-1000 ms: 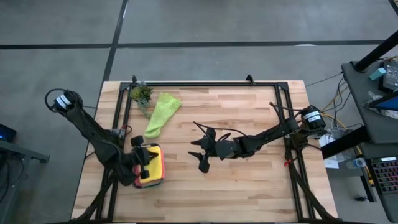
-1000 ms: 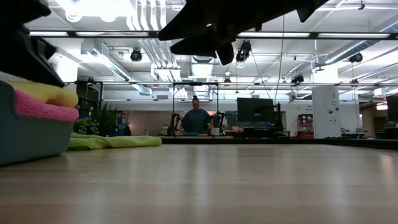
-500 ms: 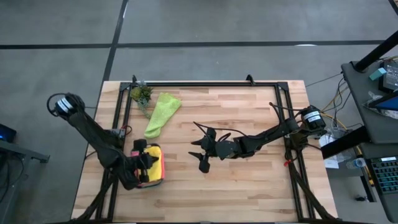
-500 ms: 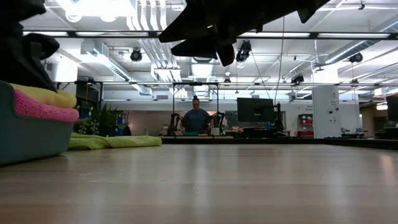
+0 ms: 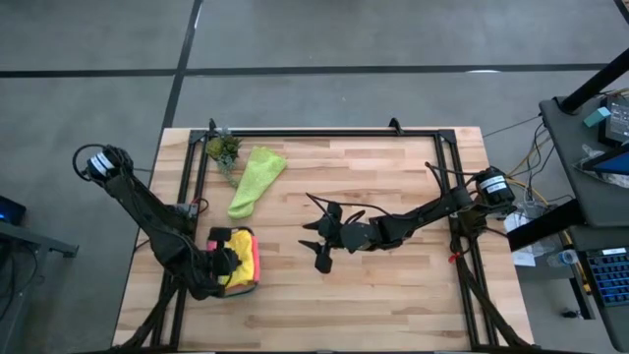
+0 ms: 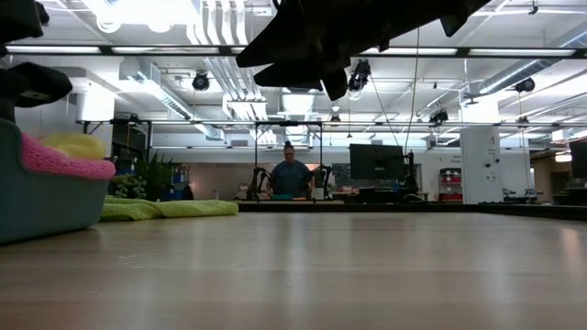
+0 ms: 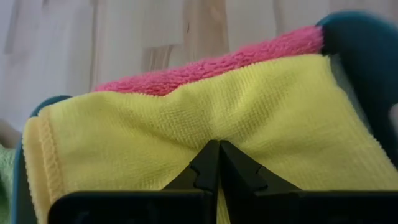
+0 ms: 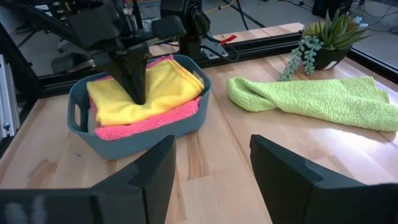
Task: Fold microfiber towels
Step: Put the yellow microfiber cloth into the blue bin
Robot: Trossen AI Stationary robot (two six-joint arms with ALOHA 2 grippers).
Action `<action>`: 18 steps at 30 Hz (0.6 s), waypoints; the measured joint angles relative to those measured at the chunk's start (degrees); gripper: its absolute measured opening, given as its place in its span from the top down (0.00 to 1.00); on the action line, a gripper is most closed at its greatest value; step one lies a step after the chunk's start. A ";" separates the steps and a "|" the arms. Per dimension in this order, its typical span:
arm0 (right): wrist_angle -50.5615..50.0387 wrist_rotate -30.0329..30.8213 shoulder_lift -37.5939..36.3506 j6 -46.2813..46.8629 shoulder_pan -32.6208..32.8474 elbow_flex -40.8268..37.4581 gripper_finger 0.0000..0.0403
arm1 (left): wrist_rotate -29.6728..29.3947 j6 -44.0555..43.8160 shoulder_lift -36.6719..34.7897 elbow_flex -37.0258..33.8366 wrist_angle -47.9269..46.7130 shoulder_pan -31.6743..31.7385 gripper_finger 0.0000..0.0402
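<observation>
Pressing on the yellow towel (image 7: 186, 124) with my closed left end effector (image 7: 214, 163) in the tray (image 8: 140, 134), I judge more pressing comes next, right end effector (image 8: 211, 177) open, empty.

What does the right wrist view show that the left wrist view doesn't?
Only the right wrist view shows most of the lime green towel lying on the table, the potted plant behind it, the open right gripper, and the shut left gripper pressing into the stack. Only the left wrist view shows the yellow towel's stitched hem. Both show the yellow towel over the pink towel in the teal tray.
</observation>
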 joint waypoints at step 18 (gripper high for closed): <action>0.02 0.00 0.00 0.00 0.00 -0.32 0.51 | 8.17 1.98 1.46 7.80 -5.10 -0.07 1.00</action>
